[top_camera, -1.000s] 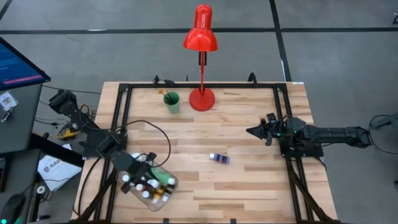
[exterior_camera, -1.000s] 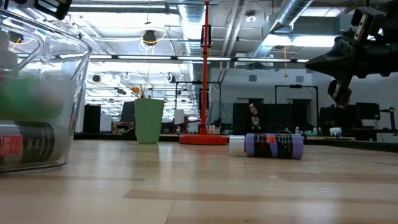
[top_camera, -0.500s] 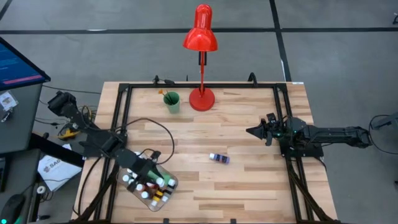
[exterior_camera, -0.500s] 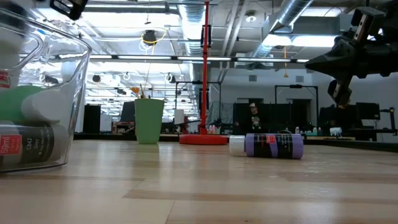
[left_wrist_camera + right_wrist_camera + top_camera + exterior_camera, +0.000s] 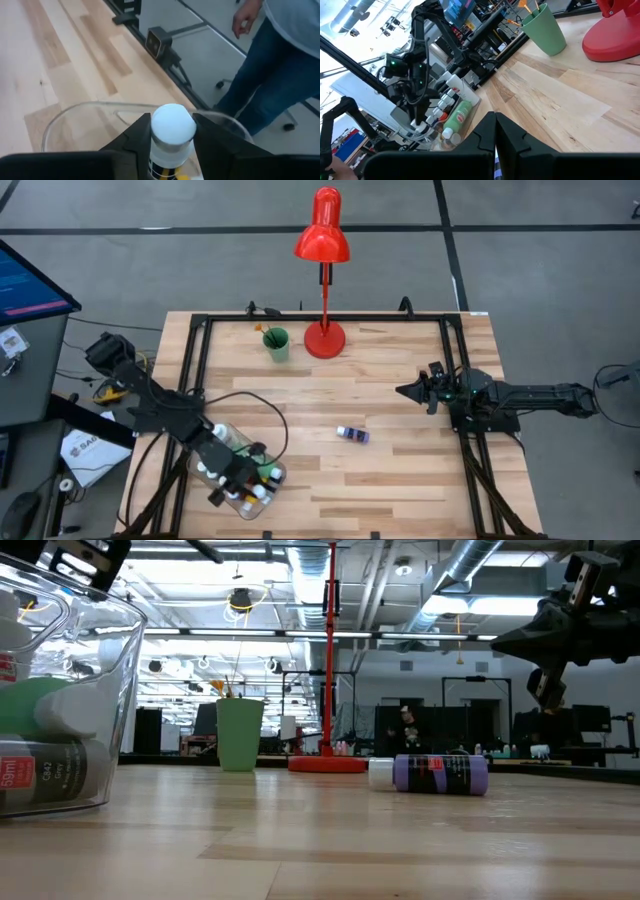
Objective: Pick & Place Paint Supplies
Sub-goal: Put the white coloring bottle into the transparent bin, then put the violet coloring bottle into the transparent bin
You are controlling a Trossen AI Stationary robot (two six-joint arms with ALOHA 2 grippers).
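Paint bottle (image 5: 171,132), white-capped, sits between our left gripper's (image 5: 171,135) fingers over the clear tray (image 5: 262,498) of bottles; we cannot tell if they clamp it. Our right gripper (image 5: 404,391) is closed, empty.

**Counts on the table**

One clear tray (image 5: 262,483) crowded with small white-capped paint bottles (image 5: 252,492), too packed to number; one large green bottle (image 5: 458,115) among them. One purple bottle (image 5: 353,434) lying loose. One green cup (image 5: 276,344). One red lamp (image 5: 323,240). Two arms
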